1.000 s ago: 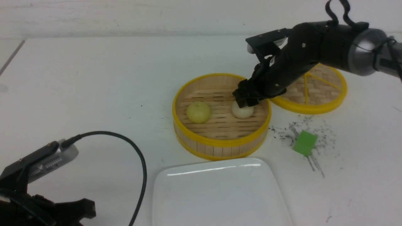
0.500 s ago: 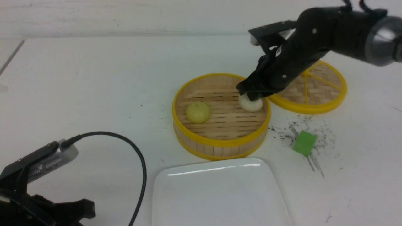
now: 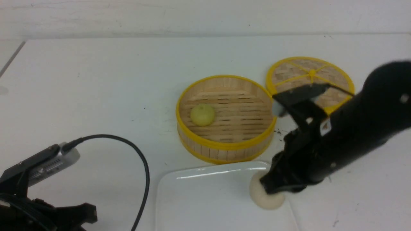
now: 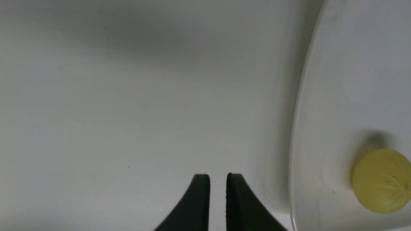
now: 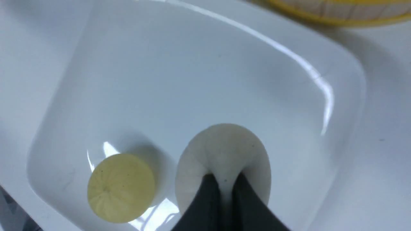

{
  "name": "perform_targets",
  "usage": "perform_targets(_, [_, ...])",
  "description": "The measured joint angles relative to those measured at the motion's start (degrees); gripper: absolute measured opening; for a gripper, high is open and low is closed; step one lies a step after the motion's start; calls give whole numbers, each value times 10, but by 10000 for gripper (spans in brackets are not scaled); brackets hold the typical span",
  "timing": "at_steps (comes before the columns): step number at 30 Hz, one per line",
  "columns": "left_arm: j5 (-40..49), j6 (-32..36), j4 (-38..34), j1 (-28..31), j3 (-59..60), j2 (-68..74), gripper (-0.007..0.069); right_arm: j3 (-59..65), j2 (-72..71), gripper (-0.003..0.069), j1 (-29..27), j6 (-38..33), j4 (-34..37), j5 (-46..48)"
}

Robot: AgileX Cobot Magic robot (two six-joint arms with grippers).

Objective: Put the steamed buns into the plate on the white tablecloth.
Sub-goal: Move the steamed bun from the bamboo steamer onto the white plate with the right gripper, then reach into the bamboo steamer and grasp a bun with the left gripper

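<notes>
Beige bun (image 5: 223,150): round, pleated, matte
Plate (image 5: 205,64): glossy white, rounded corners
Right gripper (image 5: 224,192): pinching the beige bun
Left gripper (image 4: 217,192): narrow, empty

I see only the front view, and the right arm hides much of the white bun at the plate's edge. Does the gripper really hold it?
Observer: Yes. In the right wrist view the right gripper is shut on the off-white bun, above the inside of the plate.
Operator: Is the plate otherwise empty?
Observer: No. A yellow bun lies in it, beside the off-white bun but apart from it.
Operator: And the left gripper?
Observer: The left gripper holds nothing. Its jaws stand slightly apart over the tablecloth, beside the plate's rim.
</notes>
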Motion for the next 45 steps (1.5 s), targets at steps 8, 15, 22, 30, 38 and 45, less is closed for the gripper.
perform_targets(8, [-9, 0, 0, 0, 0, 0, 119, 65, 66, 130, 53, 0, 2, -123])
perform_targets(15, [-9, 0, 0, 0, 0, 0, 121, 63, 92, 412, 54, 2, 2, -132])
perform_targets(22, [-9, 0, 3, 0, 0, 0, 121, 2, 10, 496, 54, 3, -51, -47])
perform_targets(30, [-9, 2, 18, 0, 0, 0, 127, -66, -157, 294, 54, 35, -184, 94])
perform_targets(38, [-9, 2, 24, 0, -3, 0, 124, -42, -329, -3, 54, 158, -313, 202])
perform_targets(45, [42, -19, 50, 0, -109, 56, 1, 105, -474, -15, 54, 208, -366, 190])
